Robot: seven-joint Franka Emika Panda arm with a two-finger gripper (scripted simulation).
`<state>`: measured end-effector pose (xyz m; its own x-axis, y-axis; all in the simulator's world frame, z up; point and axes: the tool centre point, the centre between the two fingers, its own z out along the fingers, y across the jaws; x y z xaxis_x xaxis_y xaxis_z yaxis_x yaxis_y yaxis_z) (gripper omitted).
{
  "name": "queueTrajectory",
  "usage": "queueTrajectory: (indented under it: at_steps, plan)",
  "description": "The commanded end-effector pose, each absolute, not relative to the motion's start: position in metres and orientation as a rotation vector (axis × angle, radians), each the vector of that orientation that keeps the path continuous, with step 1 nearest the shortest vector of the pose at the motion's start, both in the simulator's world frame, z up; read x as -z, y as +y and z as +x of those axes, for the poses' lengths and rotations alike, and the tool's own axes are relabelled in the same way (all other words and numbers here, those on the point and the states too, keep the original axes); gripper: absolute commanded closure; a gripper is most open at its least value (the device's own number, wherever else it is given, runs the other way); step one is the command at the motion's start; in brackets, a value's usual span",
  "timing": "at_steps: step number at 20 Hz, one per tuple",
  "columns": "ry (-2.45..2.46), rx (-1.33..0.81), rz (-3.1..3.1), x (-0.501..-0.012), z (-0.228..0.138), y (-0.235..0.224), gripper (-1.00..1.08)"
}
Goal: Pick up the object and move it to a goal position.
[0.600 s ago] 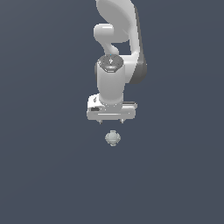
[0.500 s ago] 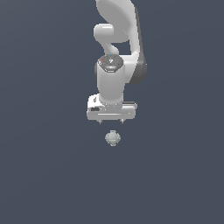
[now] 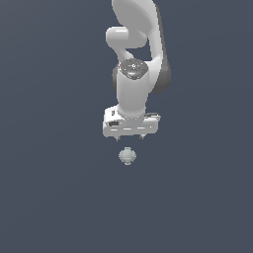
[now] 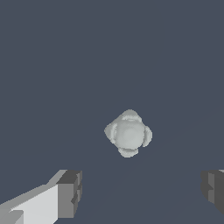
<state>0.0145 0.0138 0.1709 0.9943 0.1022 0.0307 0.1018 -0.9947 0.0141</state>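
The object (image 3: 127,156) is a small pale grey-white bumpy lump lying on the dark grey floor. It also shows in the wrist view (image 4: 128,133), between and beyond the two fingertips. My gripper (image 3: 129,138) hangs from the white arm, above the object and apart from it. It is open and empty. In the wrist view one finger (image 4: 70,194) and the other finger (image 4: 213,187) stand wide apart, with the gripper (image 4: 142,191) short of the object.
The dark grey floor (image 3: 49,188) spreads flat all around. The white arm (image 3: 136,59) rises behind the gripper.
The gripper has barely moved; the wrist has turned slightly. The object lies where it was.
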Motion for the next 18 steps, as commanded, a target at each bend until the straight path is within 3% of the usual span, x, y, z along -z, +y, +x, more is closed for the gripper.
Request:
queueTrajectory:
  at_steps: [1, 18]
  plan:
    - [0.164, -0.052, 3.123, -0.172, 0.015, 0.015, -0.92]
    - [0.454, -0.033, 3.092, -0.149, 0.020, 0.011, -0.92]
